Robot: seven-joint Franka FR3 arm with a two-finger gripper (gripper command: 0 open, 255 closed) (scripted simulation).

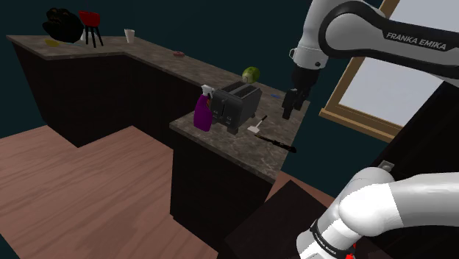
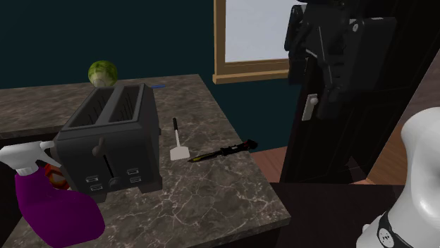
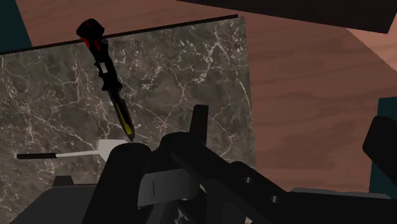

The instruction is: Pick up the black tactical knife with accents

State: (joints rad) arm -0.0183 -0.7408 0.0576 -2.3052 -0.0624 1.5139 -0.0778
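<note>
The gripper (image 1: 293, 107) hangs in the air above the far side of the dark marble countertop (image 1: 234, 145), close to the window frame (image 1: 358, 118). It touches nothing and carries nothing. The jaws are open.

The black tactical knife (image 2: 223, 151) lies flat on the countertop, near the edge. In the wrist view the knife (image 3: 108, 75) has red accents on the handle and a yellow tip. The tip sits just beside the head of a white spatula (image 2: 178, 146), which also lies flat. The knife handle points away from the spatula, toward the counter edge.

A black two-slot toaster (image 2: 109, 137) stands near the spatula, on the side away from the knife. A purple spray bottle (image 2: 51, 206) with a white trigger head stands against the toaster. A green cabbage (image 2: 103, 72) rests behind the toaster. The countertop directly around the knife carries only the spatula.
</note>
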